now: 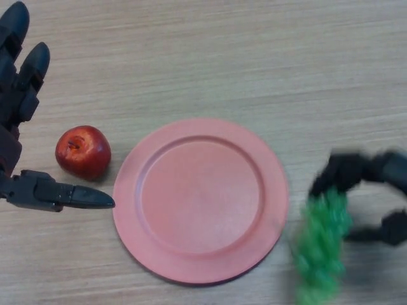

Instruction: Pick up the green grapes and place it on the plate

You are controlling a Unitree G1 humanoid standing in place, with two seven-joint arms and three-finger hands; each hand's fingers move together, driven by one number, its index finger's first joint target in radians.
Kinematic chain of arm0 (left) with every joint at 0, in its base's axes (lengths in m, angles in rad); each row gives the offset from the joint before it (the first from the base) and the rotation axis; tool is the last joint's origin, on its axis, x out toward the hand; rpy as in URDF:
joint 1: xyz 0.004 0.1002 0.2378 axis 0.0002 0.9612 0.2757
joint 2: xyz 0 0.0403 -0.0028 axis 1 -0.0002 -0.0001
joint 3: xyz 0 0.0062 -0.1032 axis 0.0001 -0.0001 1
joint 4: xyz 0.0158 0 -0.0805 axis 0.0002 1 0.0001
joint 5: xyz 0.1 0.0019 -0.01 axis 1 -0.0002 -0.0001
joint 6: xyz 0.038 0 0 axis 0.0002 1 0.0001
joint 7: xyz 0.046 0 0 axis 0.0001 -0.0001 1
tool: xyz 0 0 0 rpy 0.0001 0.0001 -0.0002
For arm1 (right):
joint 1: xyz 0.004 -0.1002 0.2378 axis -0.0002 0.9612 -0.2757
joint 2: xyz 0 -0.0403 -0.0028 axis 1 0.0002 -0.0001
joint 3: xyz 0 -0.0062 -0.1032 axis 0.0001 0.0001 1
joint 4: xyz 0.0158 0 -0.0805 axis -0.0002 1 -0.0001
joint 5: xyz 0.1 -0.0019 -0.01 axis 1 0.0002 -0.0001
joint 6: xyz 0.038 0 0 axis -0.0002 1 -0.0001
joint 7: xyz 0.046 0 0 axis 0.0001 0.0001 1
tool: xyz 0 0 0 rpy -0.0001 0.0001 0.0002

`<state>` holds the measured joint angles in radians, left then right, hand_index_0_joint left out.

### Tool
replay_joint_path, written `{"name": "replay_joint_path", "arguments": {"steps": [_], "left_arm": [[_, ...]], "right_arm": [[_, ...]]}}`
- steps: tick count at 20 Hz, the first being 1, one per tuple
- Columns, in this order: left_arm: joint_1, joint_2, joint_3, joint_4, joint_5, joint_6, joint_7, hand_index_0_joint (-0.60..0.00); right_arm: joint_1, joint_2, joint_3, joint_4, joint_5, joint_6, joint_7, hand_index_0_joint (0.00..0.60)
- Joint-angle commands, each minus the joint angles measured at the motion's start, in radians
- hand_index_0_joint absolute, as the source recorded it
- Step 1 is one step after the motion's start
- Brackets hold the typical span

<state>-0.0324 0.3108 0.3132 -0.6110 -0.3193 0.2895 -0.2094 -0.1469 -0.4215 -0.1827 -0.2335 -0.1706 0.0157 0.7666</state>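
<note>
A bunch of green grapes (321, 244) hangs from my right hand (356, 175) at the right edge of the view, just right of the pink plate (200, 200). The right hand's fingers are curled round the top of the bunch, and the bunch looks lifted off the table. The plate is bare. My left hand (22, 127) is open at the far left, its fingers straight and its thumb pointing toward the plate.
A red apple (82, 151) lies on the wooden table (254, 57) between my left hand and the plate's left rim.
</note>
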Motion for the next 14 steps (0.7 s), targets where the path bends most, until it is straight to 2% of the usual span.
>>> {"name": "replay_joint_path", "arguments": {"steps": [1,2,4,7,8,9,10,11,14], "left_arm": [[-0.027,0.037,0.058,-0.058,0.001,-0.141,0.011,0.000],[-0.025,0.037,0.060,-0.060,-0.003,-0.142,0.009,0.000],[-0.024,0.039,0.068,-0.066,-0.018,-0.130,0.005,0.000],[-0.022,0.042,0.080,-0.072,-0.034,-0.125,0.002,0.000],[-0.020,0.042,0.086,-0.074,-0.043,-0.126,0.000,0.000],[-0.020,0.043,0.089,-0.075,-0.047,-0.125,0.000,0.000],[-0.017,0.043,0.098,-0.078,-0.060,-0.126,-0.001,0.000],[-0.016,0.043,0.102,-0.080,-0.066,-0.127,-0.001,0.000],[-0.007,0.041,0.116,-0.076,-0.079,-0.151,-0.003,0.000]], "right_arm": [[-0.060,-0.029,-0.069,-0.164,0.123,0.122,-0.048,0.600],[-0.089,-0.014,-0.066,-0.278,0.194,0.326,-0.079,0.600],[-0.142,-0.019,-0.027,-0.401,0.231,0.517,-0.148,0.600],[-0.206,0.003,0.062,-0.515,0.224,0.652,-0.217,0.600],[-0.239,0.016,0.134,-0.555,0.184,0.711,-0.232,0.600],[-0.256,0.032,0.158,-0.564,0.162,0.723,-0.237,0.600],[-0.291,0.068,0.218,-0.569,0.115,0.725,-0.251,0.600],[-0.304,0.083,0.241,-0.563,0.089,0.719,-0.250,0.600],[-0.363,0.180,0.338,-0.541,-0.050,0.765,-0.273,0.600]]}}
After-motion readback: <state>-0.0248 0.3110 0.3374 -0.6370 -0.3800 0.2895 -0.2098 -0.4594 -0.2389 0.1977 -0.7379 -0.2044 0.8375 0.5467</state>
